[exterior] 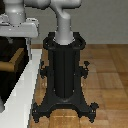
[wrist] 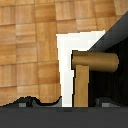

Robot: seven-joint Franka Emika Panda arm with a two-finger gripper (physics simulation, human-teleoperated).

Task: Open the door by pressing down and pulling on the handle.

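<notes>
The door carries the handle beside its white frame; whether the gripper is spread, I cannot tell.

Wooden parquet floor, light brown squares, fills exterior view's right and foreground; same floor in wrist view. Plain grey wall behind, meeting floor along straight line.

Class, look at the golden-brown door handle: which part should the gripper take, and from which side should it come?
Probably the lever bar of the handle, away from its flat stem, closing from above across its narrow width. The bar stands clear of the door, leaving finger room.
</notes>
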